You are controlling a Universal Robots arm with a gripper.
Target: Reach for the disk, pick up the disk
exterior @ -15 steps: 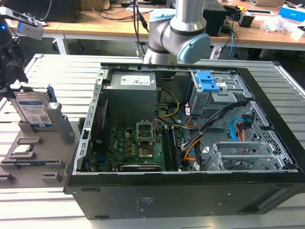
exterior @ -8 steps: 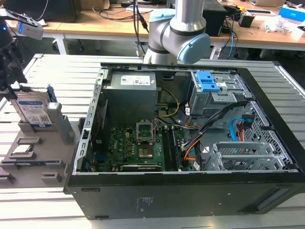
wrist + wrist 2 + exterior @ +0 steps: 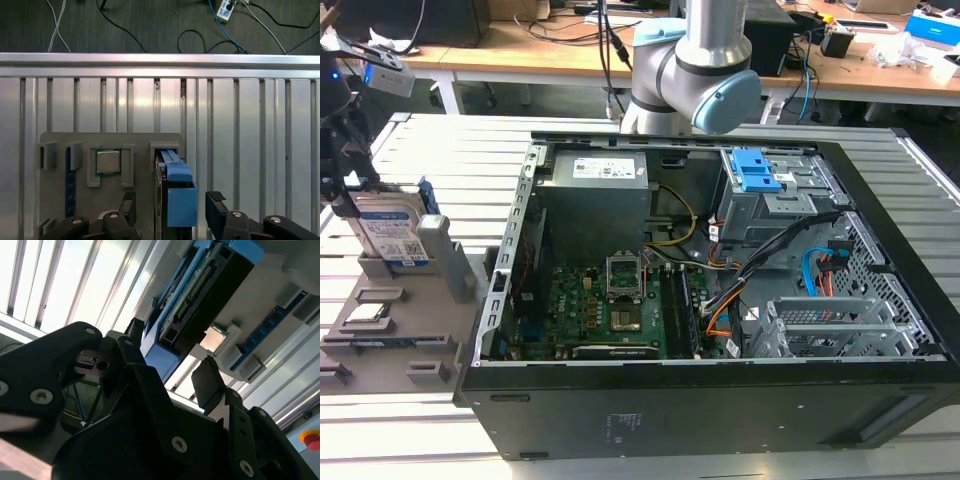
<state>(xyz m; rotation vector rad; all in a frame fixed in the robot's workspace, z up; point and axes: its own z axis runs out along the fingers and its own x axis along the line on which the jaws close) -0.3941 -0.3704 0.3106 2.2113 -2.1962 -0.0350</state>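
The exterior view looks down at a slant from well back, over the open case on the slatted tabletop, with the holder at the exterior view's left. The first wrist view faces straight down on the holder from higher up. The second wrist view sits very near and tilted, looking past the gripper. All three share the disk standing in the holder.

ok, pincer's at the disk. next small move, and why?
Probably ease straight down a little before closing. In the first wrist view the open pincer straddles the disk, which stands on edge in its grey holder, but the fingers seem to reach barely past its top edge, so a grip here may be shallow.
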